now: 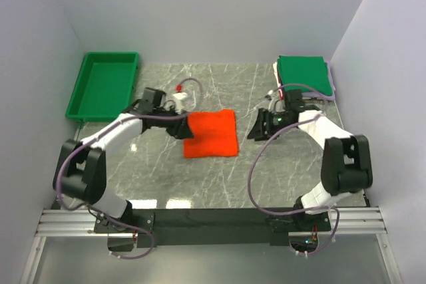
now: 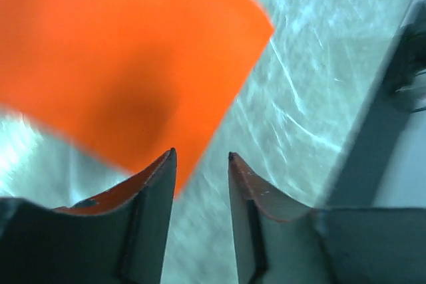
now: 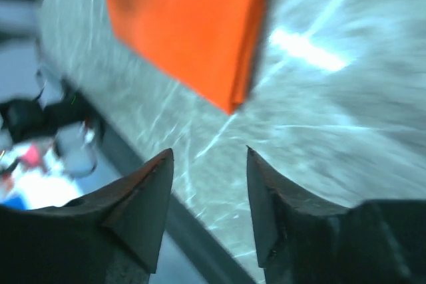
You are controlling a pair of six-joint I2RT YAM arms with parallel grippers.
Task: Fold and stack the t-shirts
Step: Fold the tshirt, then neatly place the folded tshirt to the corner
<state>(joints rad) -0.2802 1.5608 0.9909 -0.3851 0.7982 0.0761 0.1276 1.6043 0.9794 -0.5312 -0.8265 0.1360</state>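
Observation:
An orange-red t-shirt (image 1: 211,133), folded into a flat square, lies on the marble table in the middle. It also shows in the left wrist view (image 2: 126,58) and the right wrist view (image 3: 193,24). A stack of folded shirts with a green one (image 1: 305,74) on top sits at the back right. My left gripper (image 1: 187,129) is open and empty at the shirt's left edge (image 2: 201,157). My right gripper (image 1: 256,129) is open and empty, a short way right of the shirt (image 3: 208,153).
A rigid green plastic tray (image 1: 103,86) stands at the back left, partly off the marble top. White walls close in the back and both sides. A metal rail (image 1: 213,221) carries the arm bases at the near edge.

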